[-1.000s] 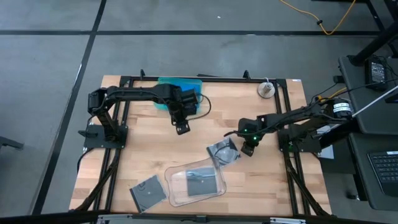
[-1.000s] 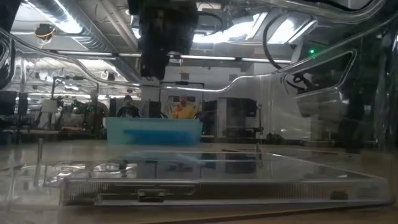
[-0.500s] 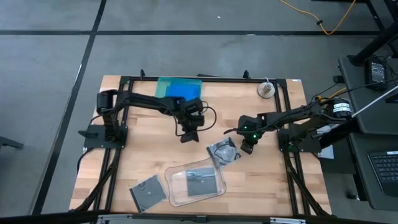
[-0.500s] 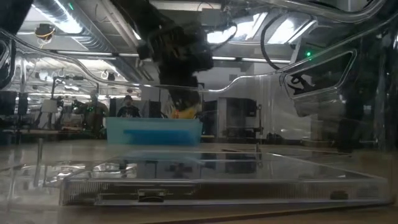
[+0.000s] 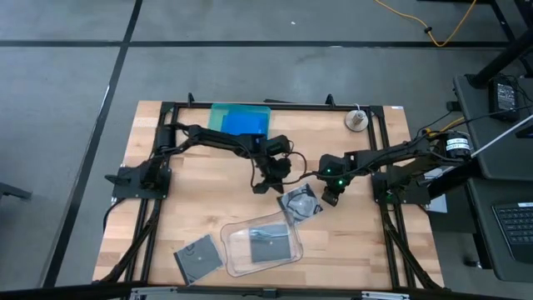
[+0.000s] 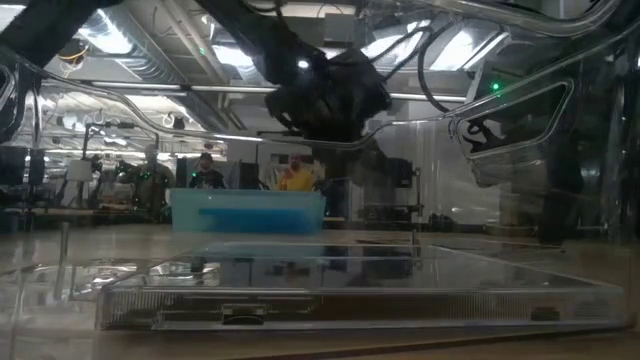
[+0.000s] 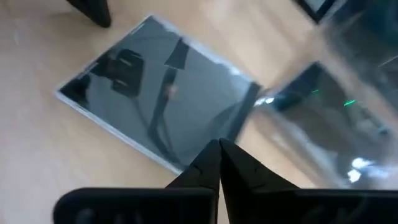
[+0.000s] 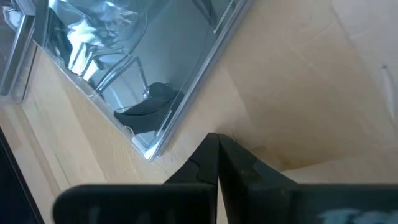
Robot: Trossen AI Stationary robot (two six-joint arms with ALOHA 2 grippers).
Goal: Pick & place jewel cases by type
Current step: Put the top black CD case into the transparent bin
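A dark jewel case with a clear cover (image 5: 300,202) (image 7: 158,102) lies flat on the wooden table, right of centre. My left gripper (image 5: 271,185) (image 7: 219,144) is shut and points slanting down at that case's left edge. On the case's right side my right gripper (image 5: 330,200) (image 8: 216,138) is shut, beside one corner of the case (image 8: 149,152) and apart from it. A second dark case (image 5: 268,243) lies inside the clear tray (image 5: 237,262). A third dark case (image 5: 197,257) lies near the front left. A blue case (image 5: 246,123) rests in the teal tray (image 5: 218,117). My left gripper's shut fingertips stand right at the dark case's far-left corner, coming slanting down from the table's far left. Whether they touch the case I cannot tell. The case lies flat on the table.
The clear tray (image 6: 350,285) fills the front of the low view, with the teal tray (image 6: 247,212) behind it. A small white round object (image 5: 356,120) sits at the far right corner. A black frame rail (image 5: 275,106) runs around the table. People stand in the room beyond.
My left gripper has gone toward the table's right and near edges and come down, from beside the teal tray to the left edge of the dark case, rolling its wrist on the way. The case and my right gripper have stayed put.
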